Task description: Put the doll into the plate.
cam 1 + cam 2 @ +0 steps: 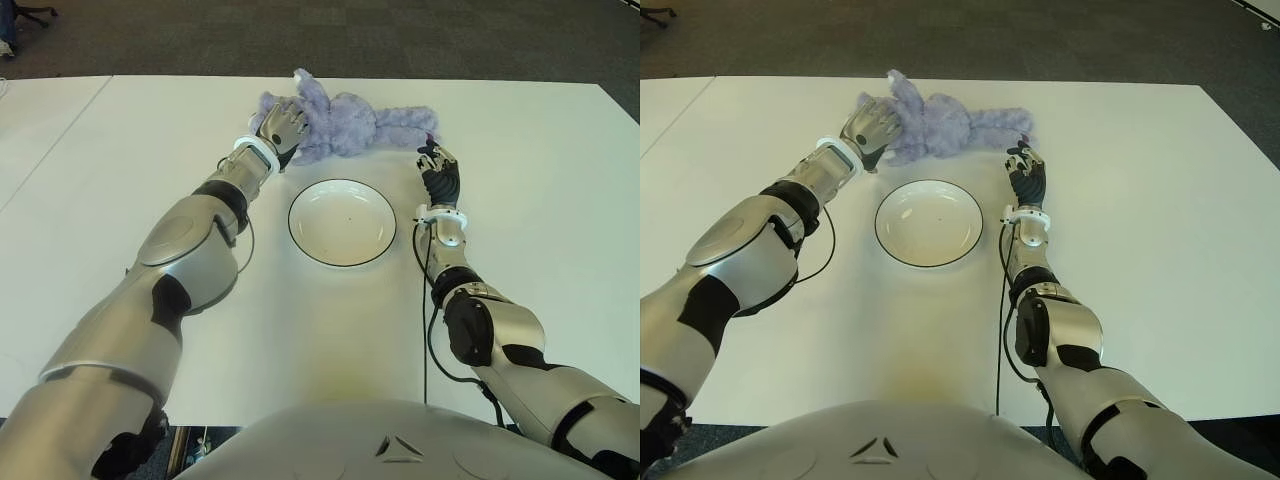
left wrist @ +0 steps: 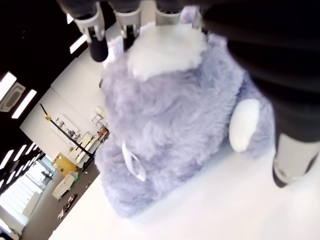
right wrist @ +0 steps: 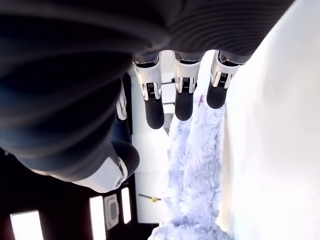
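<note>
White tabletop (image 1: 520,180) fills most of both eye views, with dark carpet beyond its far edge. Starting from the left hand (image 1: 284,124): it sits on the rump end of the doll (image 1: 350,124), and its own wrist view shows the fingers (image 2: 97,44) arched over the purple plush with the thumb (image 2: 295,160) down the opposite flank, so the hand brackets the rump; whether it is actually squeezing yet I cannot tell for certain, though it reads as a closing grasp. The doll lies flat on the table, its long axis running roughly from 9 to 3 o'clock, rump and legs at the left hand and long ears trailing toward the right hand (image 1: 438,172). That right hand sits just beside the ear tips, at about 5 o'clock from them, with its fingers (image 3: 154,100) extended and loose, holding nothing; the plush shows just past the fingertips in its wrist view. The plate (image 1: 342,222), white with a dark rim, lies between the two forearms, at 6 o'clock from the doll's body and near it. So the left hand is the one on the doll, and the coming move is likely a short lift and a pull back toward the robot. The left wrist view alone shows the finger wrap; only the eye views show the plate.
</note>
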Controlling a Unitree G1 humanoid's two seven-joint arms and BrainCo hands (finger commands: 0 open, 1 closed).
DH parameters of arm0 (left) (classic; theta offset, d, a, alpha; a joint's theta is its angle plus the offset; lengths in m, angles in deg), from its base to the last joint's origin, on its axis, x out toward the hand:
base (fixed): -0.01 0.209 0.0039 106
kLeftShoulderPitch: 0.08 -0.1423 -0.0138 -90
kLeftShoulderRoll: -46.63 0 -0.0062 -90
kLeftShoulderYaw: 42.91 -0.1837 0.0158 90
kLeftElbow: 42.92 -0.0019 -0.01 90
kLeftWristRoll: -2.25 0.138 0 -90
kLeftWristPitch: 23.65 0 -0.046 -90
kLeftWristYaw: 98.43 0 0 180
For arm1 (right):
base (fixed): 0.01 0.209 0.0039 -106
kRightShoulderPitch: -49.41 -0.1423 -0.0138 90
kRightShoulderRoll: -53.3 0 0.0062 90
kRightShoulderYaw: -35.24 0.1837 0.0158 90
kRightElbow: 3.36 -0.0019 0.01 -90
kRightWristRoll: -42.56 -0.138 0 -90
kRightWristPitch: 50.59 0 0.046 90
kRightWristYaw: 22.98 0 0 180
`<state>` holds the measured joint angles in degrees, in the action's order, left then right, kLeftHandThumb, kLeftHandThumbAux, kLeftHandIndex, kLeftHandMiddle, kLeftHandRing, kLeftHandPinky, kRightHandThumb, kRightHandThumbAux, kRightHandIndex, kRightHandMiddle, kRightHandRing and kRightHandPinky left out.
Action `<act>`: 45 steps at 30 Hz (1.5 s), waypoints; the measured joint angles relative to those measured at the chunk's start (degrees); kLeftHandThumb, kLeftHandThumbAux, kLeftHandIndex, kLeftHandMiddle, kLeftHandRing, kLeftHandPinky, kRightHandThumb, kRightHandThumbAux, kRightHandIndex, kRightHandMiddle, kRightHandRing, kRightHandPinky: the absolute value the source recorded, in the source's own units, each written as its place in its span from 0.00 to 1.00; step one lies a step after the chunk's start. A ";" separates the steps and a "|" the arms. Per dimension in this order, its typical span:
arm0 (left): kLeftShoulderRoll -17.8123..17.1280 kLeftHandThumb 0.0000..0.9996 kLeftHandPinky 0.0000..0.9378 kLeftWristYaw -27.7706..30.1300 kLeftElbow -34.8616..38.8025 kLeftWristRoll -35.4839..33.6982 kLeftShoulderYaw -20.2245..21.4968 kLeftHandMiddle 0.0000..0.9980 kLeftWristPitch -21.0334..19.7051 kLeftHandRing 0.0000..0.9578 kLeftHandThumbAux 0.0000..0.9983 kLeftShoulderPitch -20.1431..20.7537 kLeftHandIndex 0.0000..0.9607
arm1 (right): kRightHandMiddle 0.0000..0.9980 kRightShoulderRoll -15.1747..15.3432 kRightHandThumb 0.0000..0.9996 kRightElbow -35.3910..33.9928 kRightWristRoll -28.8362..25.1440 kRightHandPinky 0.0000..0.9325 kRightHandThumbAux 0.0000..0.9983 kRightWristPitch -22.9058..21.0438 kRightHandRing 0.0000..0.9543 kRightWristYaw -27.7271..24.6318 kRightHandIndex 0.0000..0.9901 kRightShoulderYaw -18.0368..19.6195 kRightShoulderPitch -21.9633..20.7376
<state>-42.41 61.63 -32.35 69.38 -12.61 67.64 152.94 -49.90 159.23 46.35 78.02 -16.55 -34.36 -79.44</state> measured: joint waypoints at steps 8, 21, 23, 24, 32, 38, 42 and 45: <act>-0.25 0.00 0.00 0.01 -0.01 0.50 -1.81 0.03 -0.86 0.00 0.64 0.26 0.03 | 0.15 -0.07 0.69 0.00 0.00 0.08 0.74 0.00 0.10 -0.15 0.40 0.43 -0.02; -0.78 0.09 0.14 2.69 -0.05 0.98 -2.46 0.07 -2.25 0.07 0.72 0.78 0.05 | 0.15 -0.24 0.69 0.00 0.00 0.08 0.74 0.00 0.10 -0.20 0.40 0.93 0.00; -0.83 0.13 0.16 3.51 -0.03 0.72 -1.98 0.09 -2.08 0.09 0.72 0.79 0.08 | 0.15 -0.27 0.69 0.00 0.00 0.08 0.74 0.00 0.10 -0.20 0.40 0.96 0.02; -0.84 0.15 0.17 3.94 -0.01 0.41 -1.80 0.09 -1.94 0.10 0.72 0.79 0.09 | 0.15 -0.28 0.69 0.00 0.00 0.08 0.74 0.00 0.10 -0.20 0.40 0.97 0.03; -2.19 0.21 0.13 8.91 2.68 -3.28 1.22 0.10 4.00 0.11 0.70 1.29 0.07 | 0.15 -0.40 0.69 -0.01 0.01 0.05 0.74 0.00 0.09 -0.08 0.40 1.00 0.08; -9.23 0.27 0.19 16.59 11.73 -7.32 3.69 0.15 13.74 0.16 0.68 1.76 0.03 | 0.15 -0.68 0.69 -0.02 0.07 0.08 0.74 0.00 0.10 0.28 0.40 0.86 0.03; -14.75 0.28 0.18 21.33 18.33 -8.85 5.07 0.17 18.36 0.18 0.66 1.10 0.01 | 0.16 -0.73 0.69 -0.02 0.05 0.10 0.74 0.00 0.11 0.33 0.40 0.91 0.06; -19.07 0.31 0.24 25.89 24.85 -10.35 6.41 0.23 20.94 0.25 0.65 -0.28 0.06 | 0.16 -0.82 0.69 -0.02 0.04 0.09 0.74 0.00 0.11 0.31 0.40 0.92 0.06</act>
<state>-61.48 87.52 -7.51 59.03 -6.20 88.58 152.66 -50.72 159.22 46.39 78.02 -16.24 -33.44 -79.38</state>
